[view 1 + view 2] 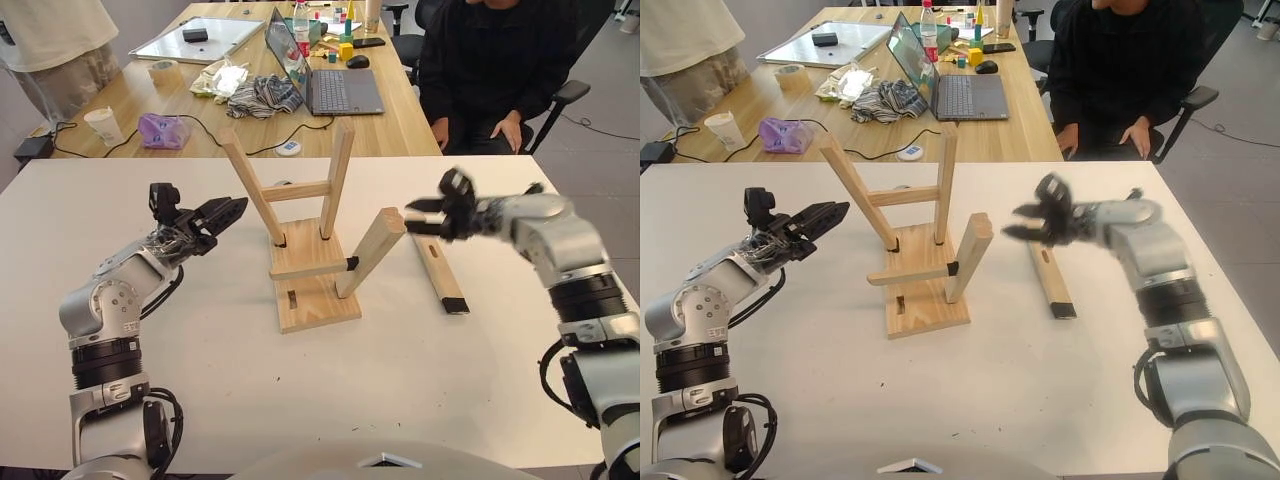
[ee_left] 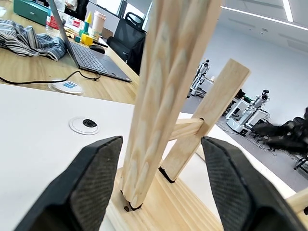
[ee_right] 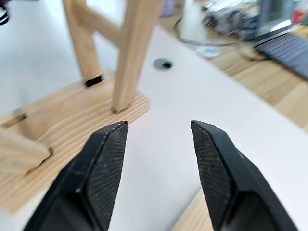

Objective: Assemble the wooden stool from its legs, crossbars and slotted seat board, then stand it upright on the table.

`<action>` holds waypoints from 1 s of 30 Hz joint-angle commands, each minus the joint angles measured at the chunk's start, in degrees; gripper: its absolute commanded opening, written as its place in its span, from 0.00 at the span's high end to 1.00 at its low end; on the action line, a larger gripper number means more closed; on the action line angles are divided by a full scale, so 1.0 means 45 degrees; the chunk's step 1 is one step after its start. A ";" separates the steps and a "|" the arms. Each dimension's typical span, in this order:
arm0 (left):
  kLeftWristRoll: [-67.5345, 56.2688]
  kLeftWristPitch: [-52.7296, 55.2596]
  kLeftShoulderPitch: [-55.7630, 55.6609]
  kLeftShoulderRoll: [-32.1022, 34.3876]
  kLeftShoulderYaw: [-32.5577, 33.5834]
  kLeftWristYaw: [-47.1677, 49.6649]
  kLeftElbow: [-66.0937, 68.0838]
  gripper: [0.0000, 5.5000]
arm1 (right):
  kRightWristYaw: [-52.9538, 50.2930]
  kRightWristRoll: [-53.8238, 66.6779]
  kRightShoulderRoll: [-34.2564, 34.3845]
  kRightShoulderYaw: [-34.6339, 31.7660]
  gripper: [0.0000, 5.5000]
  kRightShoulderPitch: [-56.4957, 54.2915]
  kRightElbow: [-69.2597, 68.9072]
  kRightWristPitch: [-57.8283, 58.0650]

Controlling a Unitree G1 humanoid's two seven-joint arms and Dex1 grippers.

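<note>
White desk [image 1: 200,400] carries seat board [image 1: 318,302] between claws, slots up for legs; two seated legs [image 1: 252,188] ahead of left claw [image 1: 225,212], spread apart; third leg [image 1: 372,252] leans seated beside right claw [image 1: 418,220], also apart, loose leg [image 1: 440,272] beneath

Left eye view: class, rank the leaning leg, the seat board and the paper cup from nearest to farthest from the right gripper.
1. Leaning leg, its top just beside the right gripper.
2. Seat board, flat on the white table, toward the centre.
3. Paper cup, on the wooden desk, far left.
</note>
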 commanded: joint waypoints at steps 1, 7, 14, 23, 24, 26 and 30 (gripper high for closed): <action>0.0019 -0.0073 -0.0145 0.0114 -0.0137 0.0155 0.0056 0.46 | -0.1444 0.5448 0.1936 -0.3244 0.71 -0.1669 -0.3490 0.2392; 0.0231 -0.0188 0.0045 0.0049 -0.0397 0.0130 0.0231 0.46 | -0.4969 1.3591 0.2567 -0.4688 0.98 -0.4858 -0.7051 0.4264; 0.0476 -0.0666 0.0081 -0.0228 -0.0391 0.0636 0.0682 0.46 | -0.1198 0.8357 0.0922 0.2210 1.00 0.4467 -0.6687 0.3257; 0.0294 -0.0758 0.0514 -0.0187 -0.0216 0.0799 0.0228 0.46 | -0.3831 1.1028 0.2186 -0.2453 1.00 0.0456 -0.5406 0.2475; 0.0229 -0.0737 0.0621 -0.0175 -0.0152 0.0858 0.0066 0.46 | -0.4646 1.1519 0.1818 -0.3472 1.00 -0.0035 -0.4933 0.2464; -0.0093 -0.0572 0.0759 -0.0136 0.0176 0.1045 -0.0371 0.46 | -0.5495 1.1530 0.0734 -0.5052 1.00 0.0508 -0.4328 0.2707; -0.0459 -0.0377 0.1074 0.0075 0.0806 0.1652 -0.1283 0.46 | -0.7051 0.6975 -0.0794 -0.2901 0.92 0.3513 -0.4495 0.3333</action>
